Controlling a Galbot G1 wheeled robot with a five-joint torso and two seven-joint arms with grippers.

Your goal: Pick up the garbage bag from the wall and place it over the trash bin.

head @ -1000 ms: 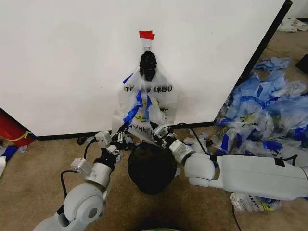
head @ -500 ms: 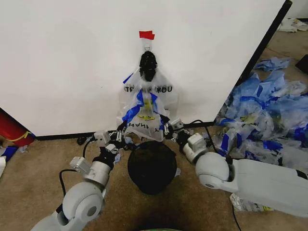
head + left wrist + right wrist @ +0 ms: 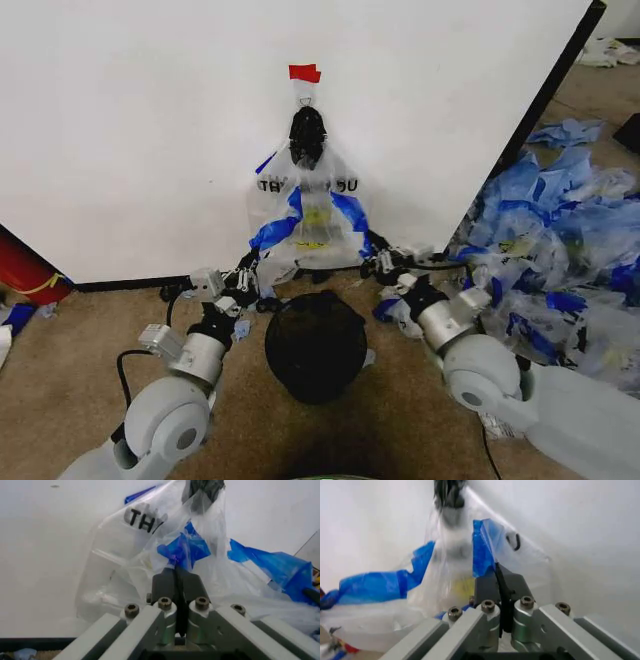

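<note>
Left gripper (image 3: pixel 176 572) fingers pinched tight on blue tape at garbage bag (image 3: pixel 308 222) edge. Right gripper (image 3: pixel 496 573) fingers pinched on other blue edge. Bag hangs on wall (image 3: pixel 150 130), just above trash bin (image 3: pixel 315 345), mouth pulled wide to both sides. Best way, I think: keep both grips tight, pull evenly, keep mouth wider than bin rim, lift off hook slowly.

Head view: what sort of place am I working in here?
Probably a staged test or data-collection space, not a home: a bare white wall panel on worn brown carpet, the garbage bag hung by red tape, and a heap of similar bags.
</note>
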